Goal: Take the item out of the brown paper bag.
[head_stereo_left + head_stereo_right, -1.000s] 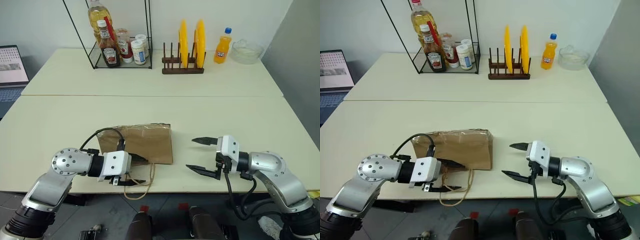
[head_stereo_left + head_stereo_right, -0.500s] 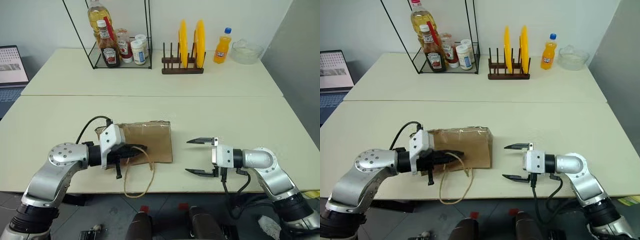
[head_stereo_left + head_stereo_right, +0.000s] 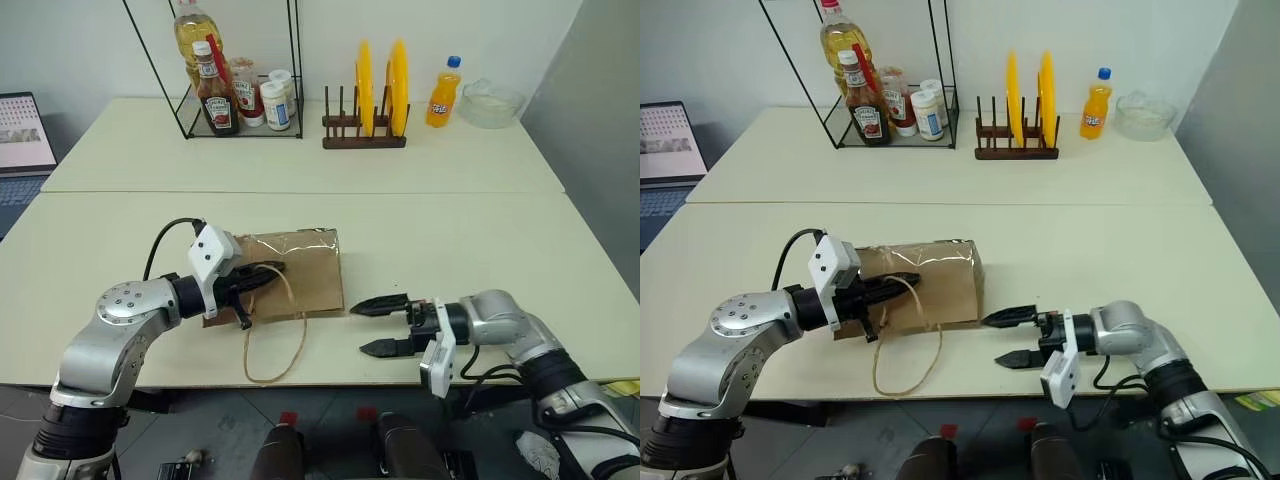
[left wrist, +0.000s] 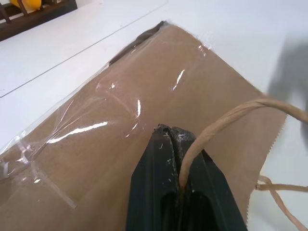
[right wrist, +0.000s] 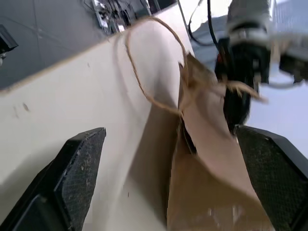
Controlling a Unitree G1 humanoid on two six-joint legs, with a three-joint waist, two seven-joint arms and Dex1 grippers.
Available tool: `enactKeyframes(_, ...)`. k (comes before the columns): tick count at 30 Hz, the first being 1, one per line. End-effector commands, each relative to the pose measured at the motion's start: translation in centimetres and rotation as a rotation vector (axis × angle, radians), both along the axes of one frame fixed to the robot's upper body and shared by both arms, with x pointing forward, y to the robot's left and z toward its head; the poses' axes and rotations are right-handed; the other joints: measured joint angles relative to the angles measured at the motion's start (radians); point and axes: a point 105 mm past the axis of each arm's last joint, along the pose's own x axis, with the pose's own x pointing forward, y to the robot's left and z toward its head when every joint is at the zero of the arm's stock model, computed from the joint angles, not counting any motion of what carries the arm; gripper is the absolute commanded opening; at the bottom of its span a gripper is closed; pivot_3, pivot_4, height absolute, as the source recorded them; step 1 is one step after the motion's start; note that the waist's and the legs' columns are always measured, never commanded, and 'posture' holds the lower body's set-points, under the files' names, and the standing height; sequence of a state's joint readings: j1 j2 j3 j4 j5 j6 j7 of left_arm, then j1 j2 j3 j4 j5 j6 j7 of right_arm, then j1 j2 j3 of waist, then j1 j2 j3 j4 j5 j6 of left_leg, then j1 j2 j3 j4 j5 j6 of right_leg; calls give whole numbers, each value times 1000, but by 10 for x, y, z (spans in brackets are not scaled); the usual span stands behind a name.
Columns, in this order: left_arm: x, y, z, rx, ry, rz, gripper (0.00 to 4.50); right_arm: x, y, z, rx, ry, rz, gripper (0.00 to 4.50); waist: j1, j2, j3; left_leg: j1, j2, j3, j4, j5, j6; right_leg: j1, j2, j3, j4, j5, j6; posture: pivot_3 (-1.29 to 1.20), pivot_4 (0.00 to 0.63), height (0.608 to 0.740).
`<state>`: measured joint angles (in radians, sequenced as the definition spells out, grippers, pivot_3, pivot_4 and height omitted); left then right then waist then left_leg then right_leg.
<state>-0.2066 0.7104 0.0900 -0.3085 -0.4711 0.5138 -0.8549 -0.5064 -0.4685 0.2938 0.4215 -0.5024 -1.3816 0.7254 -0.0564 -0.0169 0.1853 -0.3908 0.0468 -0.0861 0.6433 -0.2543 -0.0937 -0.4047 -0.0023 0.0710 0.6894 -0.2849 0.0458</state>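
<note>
Left gripper (image 4: 177, 144): fingers closed on a cord handle (image 3: 283, 290) of the brown paper bag (image 3: 300, 275), which lies flat mid-table. Right gripper (image 3: 378, 326): jaws wide, empty, beside the bag's end. Item: unseen, presumably inside. Advice: lift the handle to part the mouth before reaching in.

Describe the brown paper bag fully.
The bag is plain brown kraft paper, lying flat near the table's front edge. Clear glossy tape crosses its upper face. It has thin twisted cord handles: one is pinched in the shut left claw, the other loop trails toward the table edge. The open right claw faces its right side, apart from it.
</note>
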Motion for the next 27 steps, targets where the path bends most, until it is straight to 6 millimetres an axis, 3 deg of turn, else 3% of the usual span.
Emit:
enactKeyframes(1, -2, -4, 16, -27, -46, -11, 37, 2, 9, -8, -17, -68, 27, 4500, -1, 0, 0, 1, 0, 0, 0, 0, 0, 0, 0, 0, 1, 0, 0, 0, 150, 740)
enactKeyframes(7, -2, -4, 17, -26, -42, -8, 37, 13, 30, -22, -57, -161, 14, 4500, -4, -2, -1, 2, 0, 1, 0, 1, -3, 0, 0, 1, 3, 0, -1, 0, 150, 740)
enactKeyframes(15, -3, -4, 17, -26, -39, -13, 37, 19, 73, -29, -6, -264, 66, 4500, -29, -7, -4, 10, 0, 2, -1, 0, 0, 2, 2, 3, 10, -3, -5, 0, 150, 740)
enactKeyframes(26, -4, -2, 17, -35, -33, -2, 37, 23, 93, -30, 44, -288, 70, 4500, -34, -13, -8, 12, 1, 1, -3, 0, 0, 2, 3, 3, 10, -3, -6, 0, 150, 740)
enactKeyframes(27, -4, -2, 17, -36, -33, -2, 5, 23, 95, -30, 44, -282, 72, 4321, -34, -13, -8, 12, 1, 1, -3, 0, 0, 2, 3, 3, 10, -3, -6, 0, 150, 740)
